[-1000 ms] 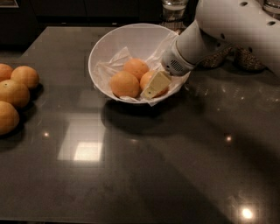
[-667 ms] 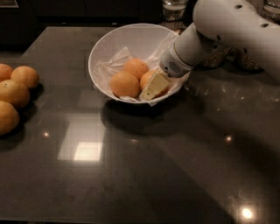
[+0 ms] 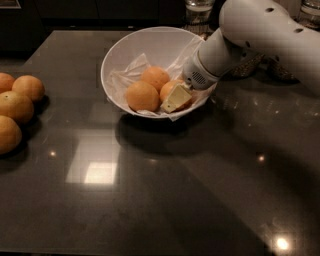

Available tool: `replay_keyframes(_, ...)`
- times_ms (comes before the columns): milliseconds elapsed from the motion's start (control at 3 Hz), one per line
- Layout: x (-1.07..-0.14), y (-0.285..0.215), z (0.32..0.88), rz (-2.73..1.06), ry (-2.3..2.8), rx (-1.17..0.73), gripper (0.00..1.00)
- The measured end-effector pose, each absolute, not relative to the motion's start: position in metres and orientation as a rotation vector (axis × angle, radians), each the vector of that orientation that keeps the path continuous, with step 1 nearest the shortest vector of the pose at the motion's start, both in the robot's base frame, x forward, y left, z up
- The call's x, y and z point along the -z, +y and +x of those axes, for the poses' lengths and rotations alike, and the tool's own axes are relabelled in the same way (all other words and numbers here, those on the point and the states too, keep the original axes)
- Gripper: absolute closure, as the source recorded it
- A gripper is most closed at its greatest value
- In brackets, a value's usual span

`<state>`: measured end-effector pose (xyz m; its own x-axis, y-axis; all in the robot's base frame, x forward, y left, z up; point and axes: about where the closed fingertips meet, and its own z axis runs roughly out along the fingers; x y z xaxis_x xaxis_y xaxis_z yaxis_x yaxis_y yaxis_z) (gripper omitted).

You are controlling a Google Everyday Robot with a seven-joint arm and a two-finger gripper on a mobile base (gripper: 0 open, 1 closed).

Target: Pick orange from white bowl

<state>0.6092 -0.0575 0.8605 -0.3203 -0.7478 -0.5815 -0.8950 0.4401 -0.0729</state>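
Note:
The white bowl [image 3: 125, 47], lined with crinkled white paper, stands at the back middle of the dark table. Three oranges lie in it: one at the front left [image 3: 142, 96], one behind it [image 3: 154, 77], and one at the right [image 3: 168, 89]. No stem dot shows on any of them. My gripper [image 3: 176, 98] reaches down into the bowl from the right and rests against the right orange, hiding part of it. My white arm [image 3: 260, 30] crosses the bowl's right rim.
A cluster of several larger oranges [image 3: 17, 106] lies at the table's left edge. Glass jars [image 3: 199, 10] stand behind the bowl, and more stand behind my arm at the back right. The dark tabletop [image 3: 165, 190] stretches out in front.
My arm has shifted slightly to the left over the bowl's right rim. The gripper stays against the right orange, and the bowl and oranges have not moved.

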Motion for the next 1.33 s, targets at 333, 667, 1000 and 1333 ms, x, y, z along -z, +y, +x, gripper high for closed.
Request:
replay_keyframes(333,-0.861,-0.057,0.609,-1.378,2.149,-0.355,0.81)
replay_keyframes(667,-0.89,-0.058,0.607,-1.416,2.081,-0.344,1.0)
replay_keyframes(1000,-0.924,-0.058,0.608,-1.461,2.008,-0.35,1.0)
replay_keyframes(1333,-0.955,-0.056,0.609,-1.497,1.931,-0.359,1.0)
